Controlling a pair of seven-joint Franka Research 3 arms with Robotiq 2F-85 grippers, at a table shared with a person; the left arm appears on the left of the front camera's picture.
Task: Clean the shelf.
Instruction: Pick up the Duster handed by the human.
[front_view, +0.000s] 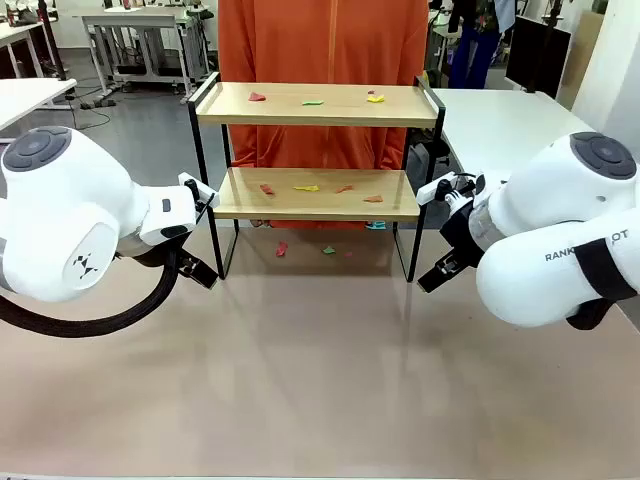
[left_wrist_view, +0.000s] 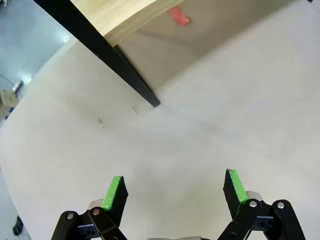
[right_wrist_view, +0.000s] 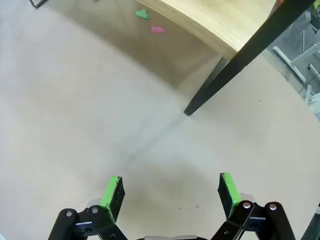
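The shelf (front_view: 315, 105) stands at the table's far middle, two light wooden boards in a thin black frame. Small coloured paper scraps lie on its top board (front_view: 314, 101), on its lower board (front_view: 306, 188) and on the table under it (front_view: 282, 248). My left gripper (front_view: 200, 272) hangs low by the shelf's front left leg (left_wrist_view: 125, 72), open and empty (left_wrist_view: 175, 192). My right gripper (front_view: 438, 275) hangs by the front right leg (right_wrist_view: 235, 67), also open and empty (right_wrist_view: 170, 192). A red scrap (left_wrist_view: 178, 16) and green and pink scraps (right_wrist_view: 150, 22) lie under the lower board.
A person in an orange top (front_view: 320, 45) stands right behind the shelf. The beige table top (front_view: 320, 380) stretches wide and bare in front of it. White tables (front_view: 500, 120) stand to the right and far left.
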